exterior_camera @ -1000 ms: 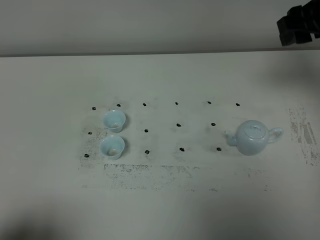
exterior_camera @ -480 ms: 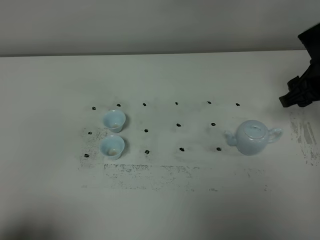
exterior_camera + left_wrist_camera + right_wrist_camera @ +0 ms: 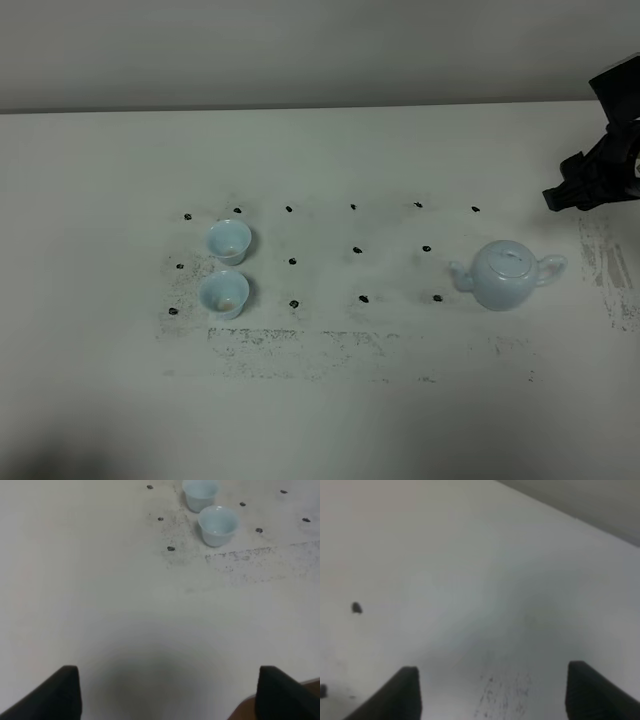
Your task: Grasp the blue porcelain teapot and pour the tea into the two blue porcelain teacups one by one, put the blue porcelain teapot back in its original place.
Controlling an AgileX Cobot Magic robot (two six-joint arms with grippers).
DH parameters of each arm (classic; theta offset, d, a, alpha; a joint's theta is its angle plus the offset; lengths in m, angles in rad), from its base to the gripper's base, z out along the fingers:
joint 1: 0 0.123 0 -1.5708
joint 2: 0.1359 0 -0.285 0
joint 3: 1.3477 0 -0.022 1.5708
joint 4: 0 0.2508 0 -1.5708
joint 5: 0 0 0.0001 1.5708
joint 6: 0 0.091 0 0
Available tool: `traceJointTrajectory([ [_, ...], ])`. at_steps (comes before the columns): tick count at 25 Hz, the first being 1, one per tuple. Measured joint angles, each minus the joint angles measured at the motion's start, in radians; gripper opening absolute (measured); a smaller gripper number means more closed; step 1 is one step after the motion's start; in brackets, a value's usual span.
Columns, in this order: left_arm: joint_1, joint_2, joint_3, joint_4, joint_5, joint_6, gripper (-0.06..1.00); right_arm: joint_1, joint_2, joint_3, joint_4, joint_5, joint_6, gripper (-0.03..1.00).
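1. Now the blue porcelain teapot [image 3: 505,277] stands upright on the white table [image 3: 320,420], on the right side of the high view. Its lid is on, its spout points left toward the cups, and its loop handle points right.
2. The 2 blue porcelain teacups sit well apart from it on the left side. The far teacup [image 3: 229,240] and the near teacup [image 3: 225,294] stand just beside each other, 1 behind the other, rims up. The near teacup shows a faint brownish patch inside.
3. Rows of small black dots [image 3: 357,250] mark the tabletop between the cups and the pot. A band of grey scuff marks [image 3: 300,345] runs in front of them.
4. The right gripper [image 3: 562,195] hangs at the right edge of the high view, behind the teapot and to its right. It is clear of the pot and touches nothing.
5. The right wrist view shows this claw's 2 dark fingers [image 3: 405,692] spread wide. Only bare table and some scuffing lie between them, so the claw is fully open and holds nothing.
6. The left gripper [image 3: 165,695] shows only in its own wrist view. Its 2 fingers [image 3: 57,695] stand wide apart over bare table with nothing between them, so this claw is also open and empty.
7. In that left wrist view both teacups stand well ahead of the claw, among the dots.
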Motion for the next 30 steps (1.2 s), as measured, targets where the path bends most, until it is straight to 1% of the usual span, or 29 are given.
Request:
traceJointTrajectory([
  [3, 0.0, 0.0, 0.0, -0.001, 0.0, 0.0, 0.68, -0.029, 0.037, 0.0, -0.002, 0.004, 0.041, 0.58],
  [6, 0.0, 0.0, 0.0, -0.001, 0.0, 0.0, 0.68, -0.034, 0.059, 0.0, 0.006, 0.038, 0.094, 0.58],
  [9, 0.0, 0.0, 0.0, -0.001, 0.0, 0.0, 0.68, -0.034, 0.063, 0.0, 0.06, 0.074, 0.161, 0.58],
  [11, 0.0, 0.0, 0.0, -0.001, 0.0, 0.0, 0.68, -0.034, 0.063, 0.0, 0.111, 0.104, 0.182, 0.58],
  [17, 0.0, 0.0, 0.0, -0.001, 0.0, 0.0, 0.68, -0.021, 0.065, 0.0, 0.216, 0.225, 0.199, 0.54],
  [22, 0.0, 0.0, 0.0, -0.001, 0.0, 0.0, 0.68, 0.019, 0.065, 0.0, 0.253, 0.242, 0.2, 0.5],
  [27, 0.0, 0.0, 0.0, -0.001, 0.0, 0.0, 0.68, 0.036, 0.065, 0.0, 0.276, 0.24, 0.2, 0.49],
  [30, 0.0, 0.0, 0.0, -0.001, 0.0, 0.0, 0.68, 0.048, 0.065, 0.0, 0.286, 0.279, 0.2, 0.49],
])
